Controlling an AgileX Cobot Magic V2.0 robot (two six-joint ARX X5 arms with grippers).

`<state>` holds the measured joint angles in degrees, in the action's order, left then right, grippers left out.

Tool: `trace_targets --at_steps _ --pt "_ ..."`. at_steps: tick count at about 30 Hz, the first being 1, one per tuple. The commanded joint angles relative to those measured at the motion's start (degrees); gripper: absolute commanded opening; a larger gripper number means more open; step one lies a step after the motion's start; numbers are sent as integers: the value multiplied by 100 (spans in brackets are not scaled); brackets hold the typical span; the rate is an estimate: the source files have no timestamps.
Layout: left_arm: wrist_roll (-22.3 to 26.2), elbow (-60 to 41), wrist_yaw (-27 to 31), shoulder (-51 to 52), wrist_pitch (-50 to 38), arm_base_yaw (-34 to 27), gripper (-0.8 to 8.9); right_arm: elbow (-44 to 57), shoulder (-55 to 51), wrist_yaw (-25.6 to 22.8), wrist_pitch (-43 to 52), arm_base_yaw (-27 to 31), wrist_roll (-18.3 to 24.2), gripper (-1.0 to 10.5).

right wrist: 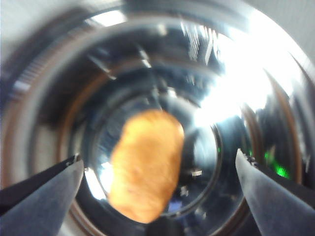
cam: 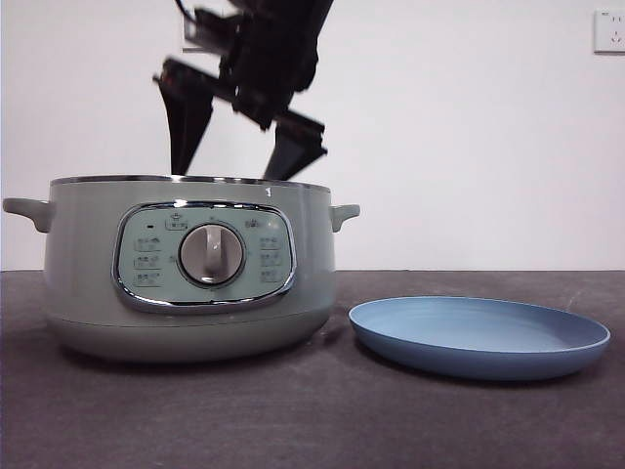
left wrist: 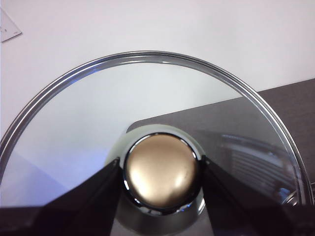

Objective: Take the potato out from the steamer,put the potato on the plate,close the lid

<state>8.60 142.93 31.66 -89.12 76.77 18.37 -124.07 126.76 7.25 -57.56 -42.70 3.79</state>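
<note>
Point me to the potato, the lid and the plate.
potato (right wrist: pixel 145 164), right wrist view, middle of its skin.
lid (left wrist: pixel 98 128), left wrist view, clear glass.
plate (cam: pixel 479 360), front view, near outer rim.

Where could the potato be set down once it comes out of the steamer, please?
The plate beside the steamer lies bare, and so does the dark table in front of both. The crowded spot is the steamer's mouth: the right tool hangs open over the potato; the left tool holds the lid aloft.
</note>
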Motion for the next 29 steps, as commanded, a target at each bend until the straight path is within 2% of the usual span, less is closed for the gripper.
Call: trace_targets --at_steps 1,7,9,10,12,14,15,21,29 --pt "63 74 -142 72 304 -15 -9 -13 234 -17 -66 -94 81 689" --pt "63 74 -216 63 304 -15 -9 -13 546 -31 -85 -254 125 681" --pt "63 74 -216 63 304 -15 -9 -13 634 -92 -90 -284 127 597" --pt "63 74 -216 63 304 -15 -9 -13 658 -212 -83 -319 129 517" --pt "63 74 -216 63 304 -15 -9 -13 660 -496 -55 -367 208 275" --pt "61 74 -219 63 304 -15 -9 -13 656 -634 22 -446 358 -39" --pt "61 74 -219 63 304 -15 -9 -17 634 -629 50 -459 415 -1" --pt "61 74 -326 63 304 -15 -9 -525 597 -629 -433 -459 413 -11" --pt "61 74 -564 61 304 -15 -9 -2124 448 -619 -1504 -330 413 -11"
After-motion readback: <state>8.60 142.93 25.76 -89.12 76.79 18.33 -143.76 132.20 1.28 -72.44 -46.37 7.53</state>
